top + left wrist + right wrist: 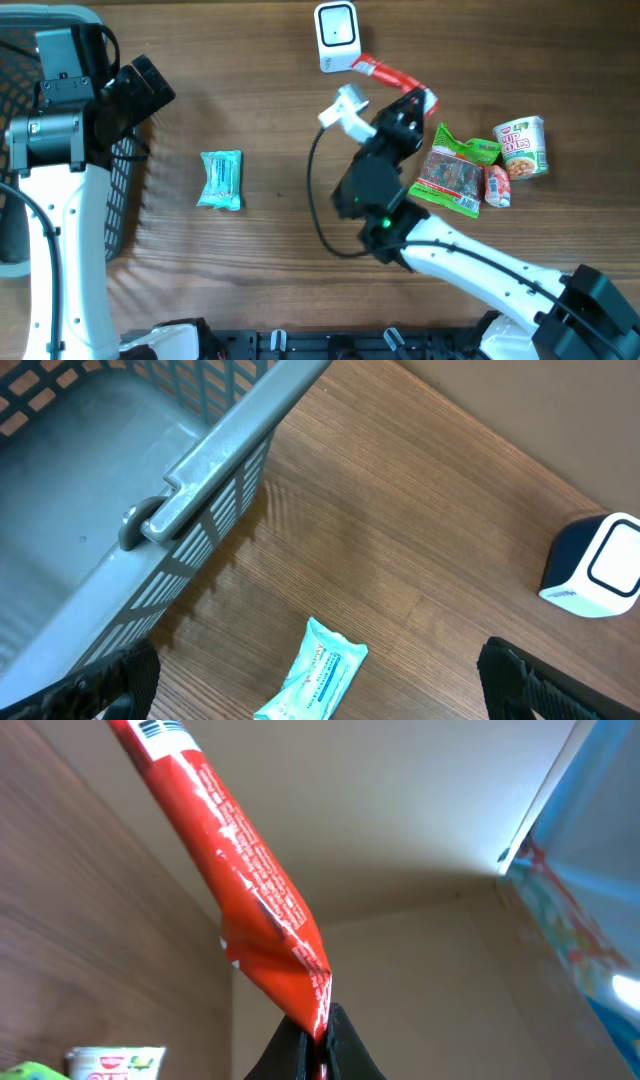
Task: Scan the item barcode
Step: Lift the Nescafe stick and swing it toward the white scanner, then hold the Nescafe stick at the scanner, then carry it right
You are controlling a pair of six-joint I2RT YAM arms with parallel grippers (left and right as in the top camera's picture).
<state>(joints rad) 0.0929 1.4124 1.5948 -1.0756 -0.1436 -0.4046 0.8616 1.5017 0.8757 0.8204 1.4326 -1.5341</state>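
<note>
Your right gripper (424,100) pinches a long red plastic packet (386,72) just beside the white box scanner (337,35); left gripper (148,85) gapes wide.

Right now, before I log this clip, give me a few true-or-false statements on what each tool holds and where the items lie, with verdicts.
1. The right tool is shut on the red packet. True.
2. The left tool grips the teal packet. False: it is open and holds nothing; the packet lies free on the table.
3. The teal packet lies inside the basket. False: it lies on the table beside it.
4. In the overhead view, the cup noodles lies to the right of the green snack bag. True.
5. The white scanner stands in the basket. False: it stands on the table, close to the red packet's far end.
</note>
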